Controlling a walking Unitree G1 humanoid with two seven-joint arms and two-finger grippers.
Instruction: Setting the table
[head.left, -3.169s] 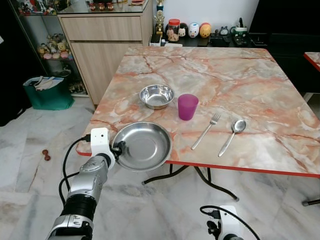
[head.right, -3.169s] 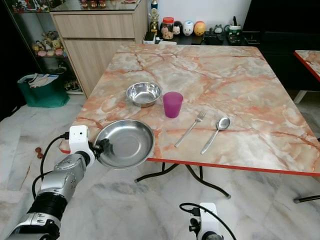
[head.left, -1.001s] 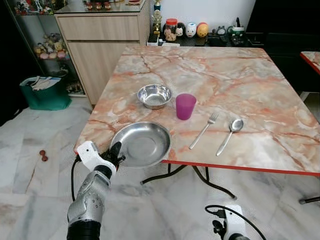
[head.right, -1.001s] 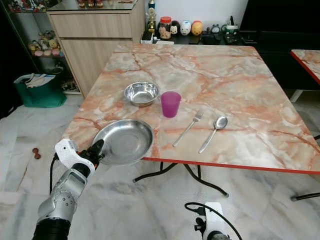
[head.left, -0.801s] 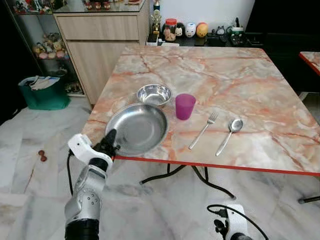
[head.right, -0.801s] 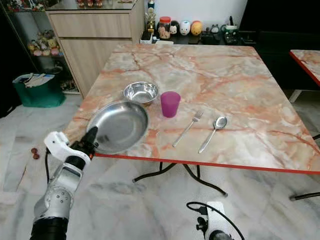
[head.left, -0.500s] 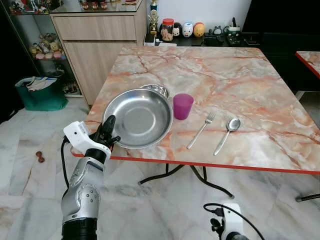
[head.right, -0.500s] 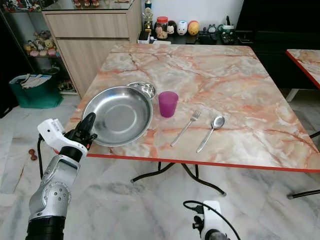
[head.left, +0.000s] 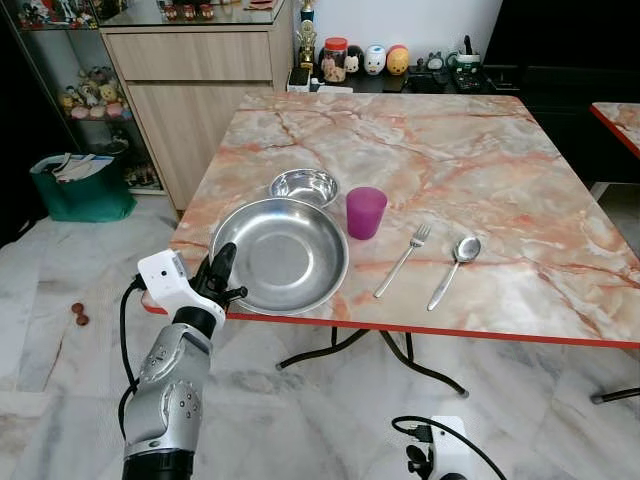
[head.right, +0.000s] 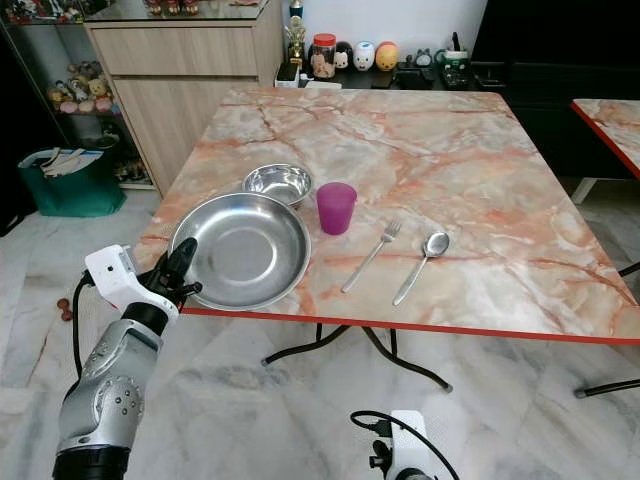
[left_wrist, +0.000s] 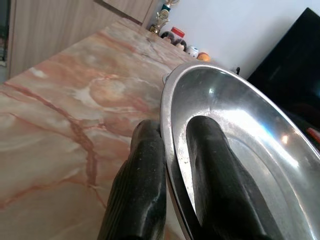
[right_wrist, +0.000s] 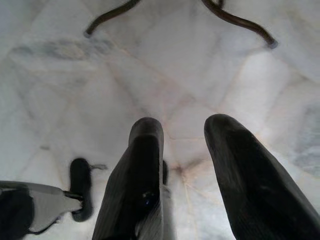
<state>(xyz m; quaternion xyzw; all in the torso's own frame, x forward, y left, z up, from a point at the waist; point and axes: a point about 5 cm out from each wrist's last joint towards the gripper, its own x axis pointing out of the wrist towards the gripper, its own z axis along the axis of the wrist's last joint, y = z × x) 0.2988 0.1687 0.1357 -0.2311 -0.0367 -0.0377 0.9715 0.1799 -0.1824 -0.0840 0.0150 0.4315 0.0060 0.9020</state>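
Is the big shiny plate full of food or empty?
Empty. The large round steel plate, pinched at its rim by the left gripper, shows only bare shiny metal inside, as the left wrist view confirms.

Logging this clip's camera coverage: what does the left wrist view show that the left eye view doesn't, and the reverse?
Left wrist view: the left claw close up, fingers pinching the steel plate rim, one inside, one outside. Left eye view: the small bowl, purple cup, fork and spoon on the marble table. Both: plate, claw, tabletop.
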